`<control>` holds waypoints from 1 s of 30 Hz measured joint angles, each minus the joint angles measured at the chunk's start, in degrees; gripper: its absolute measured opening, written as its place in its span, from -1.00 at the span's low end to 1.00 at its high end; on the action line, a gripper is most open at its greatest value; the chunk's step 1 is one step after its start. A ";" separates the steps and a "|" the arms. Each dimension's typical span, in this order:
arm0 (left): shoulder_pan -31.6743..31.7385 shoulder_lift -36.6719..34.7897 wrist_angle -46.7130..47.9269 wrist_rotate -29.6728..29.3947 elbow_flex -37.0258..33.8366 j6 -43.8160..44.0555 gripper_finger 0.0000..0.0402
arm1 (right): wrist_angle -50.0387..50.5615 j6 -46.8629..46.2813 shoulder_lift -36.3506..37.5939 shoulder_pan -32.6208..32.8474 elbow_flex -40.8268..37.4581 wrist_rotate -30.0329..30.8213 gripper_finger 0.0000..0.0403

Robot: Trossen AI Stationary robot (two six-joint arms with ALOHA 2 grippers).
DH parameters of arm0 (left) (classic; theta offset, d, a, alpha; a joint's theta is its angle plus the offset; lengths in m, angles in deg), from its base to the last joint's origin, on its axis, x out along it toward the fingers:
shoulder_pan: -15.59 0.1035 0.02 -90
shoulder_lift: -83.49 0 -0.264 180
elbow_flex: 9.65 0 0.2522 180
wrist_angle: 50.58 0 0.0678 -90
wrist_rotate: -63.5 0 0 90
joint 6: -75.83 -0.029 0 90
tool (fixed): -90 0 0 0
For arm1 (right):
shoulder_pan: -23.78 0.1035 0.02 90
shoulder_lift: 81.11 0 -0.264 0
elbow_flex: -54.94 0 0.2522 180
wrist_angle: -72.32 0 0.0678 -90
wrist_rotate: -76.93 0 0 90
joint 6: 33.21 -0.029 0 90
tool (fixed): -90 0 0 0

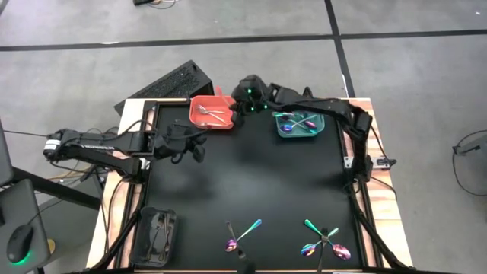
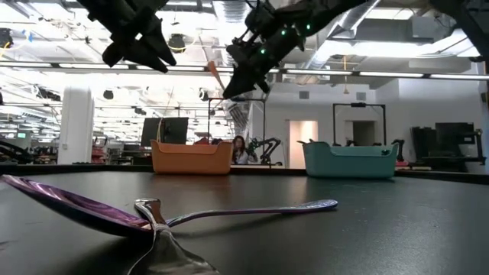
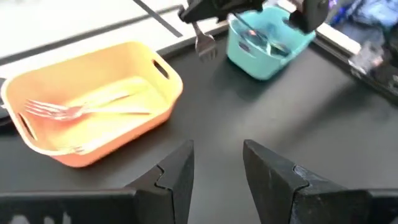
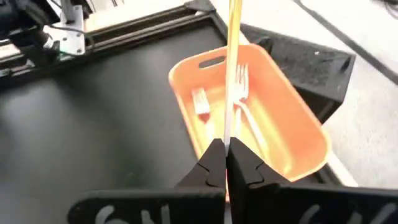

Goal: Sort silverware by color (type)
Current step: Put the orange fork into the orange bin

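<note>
No legible brand, label or writing is found on the bins, the cutlery or the arms.

The right gripper (image 4: 225,163) is held above the near edge of the red bin (image 1: 199,103) at the far side of the worktop (image 1: 251,183), its arm reaching across from the right side. Its fingers are pressed together on a silver fork (image 3: 205,42), which hangs raised above the bin, clear of the worktop. Silver forks (image 3: 74,111) lie inside that bin.

The left gripper (image 3: 217,168) is raised just in front of the red bin, pointing right, past it. Its fingers stand apart with nothing between them.

The teal bin (image 1: 317,131), beside the red one, holds iridescent purple pieces (image 1: 293,124). A black bin (image 1: 143,228) at the near left corner holds dark pieces. Loose iridescent and teal-handled spoons (image 1: 243,234) lie in two clusters on the near part of the worktop.
</note>
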 joint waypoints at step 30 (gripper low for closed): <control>3.39 -0.48 0.00 2.36 -0.03 11.43 -0.38 | 9.91 9.23 -20.38 -4.58 25.29 -4.38 -0.58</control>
